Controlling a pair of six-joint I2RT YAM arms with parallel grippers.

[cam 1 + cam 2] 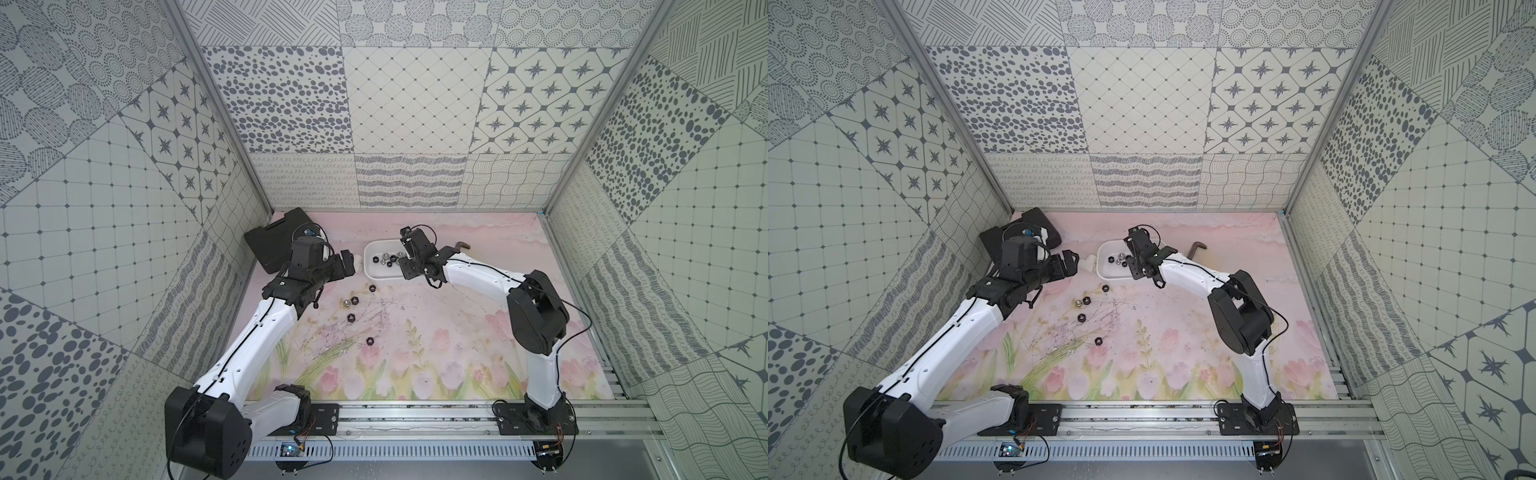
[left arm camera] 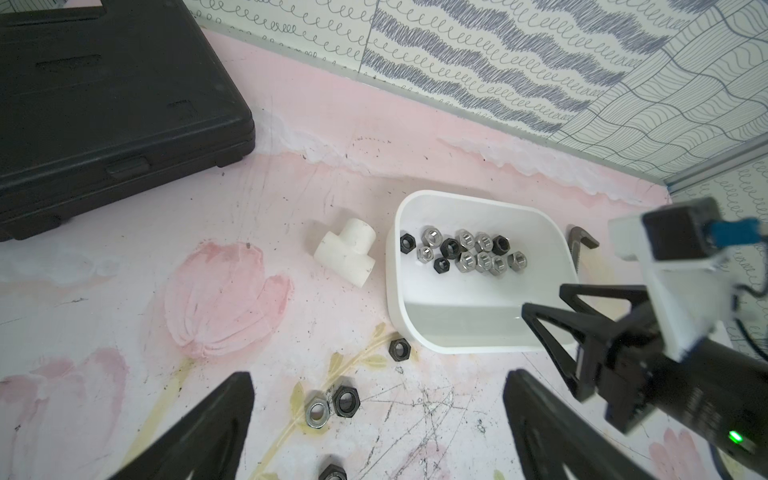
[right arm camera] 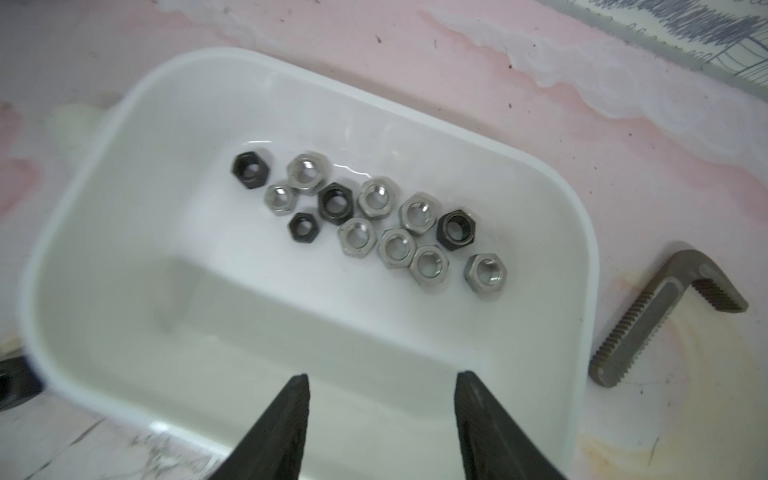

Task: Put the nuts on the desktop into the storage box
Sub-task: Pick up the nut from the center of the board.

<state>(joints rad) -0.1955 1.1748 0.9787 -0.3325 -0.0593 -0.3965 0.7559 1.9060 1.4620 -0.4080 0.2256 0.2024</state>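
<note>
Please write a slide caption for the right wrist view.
Right gripper, jaws open, hovers over the storage box holding twelve black and silver nuts; a toothed L-shaped bar lies beside it.

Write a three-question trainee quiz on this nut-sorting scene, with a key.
1. True or false: the right gripper hangs over the storage box with its jaws apart, holding nothing.
2. Which thing lies on the desktop between the black case and the storage box? A. L-shaped toothed bar B. white T-shaped pipe fitting C. silver nut
3. How many nuts show on the desktop outside the storage box in both top views?
Key: 1 true; 2 B; 3 five.
</note>
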